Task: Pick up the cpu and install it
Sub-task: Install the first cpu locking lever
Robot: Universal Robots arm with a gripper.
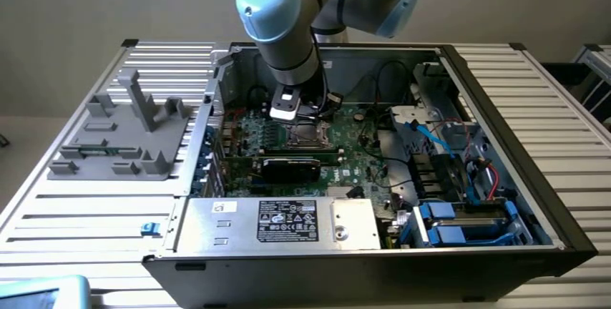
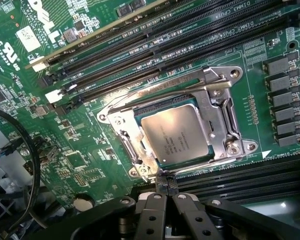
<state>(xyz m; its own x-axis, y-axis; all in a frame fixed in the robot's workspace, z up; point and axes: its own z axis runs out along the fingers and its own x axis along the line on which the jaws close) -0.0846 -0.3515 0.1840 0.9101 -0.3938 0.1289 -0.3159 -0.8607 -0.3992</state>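
The cpu [image 2: 177, 132], a flat square chip with a dull silver top, lies flat inside the metal socket frame [image 2: 225, 107] on the green motherboard [image 2: 90, 150]. My gripper [image 2: 165, 184] has its two black fingers pressed together, with the tips right at the socket frame's edge beside the cpu and nothing visible between them. In the exterior view my gripper [image 1: 303, 117] points down into the open computer case, just above the socket frame [image 1: 308, 137].
Long black memory slots [image 2: 155, 40] run beside the socket. A black cable loop [image 2: 35, 150] lies near the board's edge. A silver labelled box [image 1: 286, 219] sits at the case front, a black card [image 1: 291, 166] near the socket, and a grey fixture [image 1: 124, 134] on the table.
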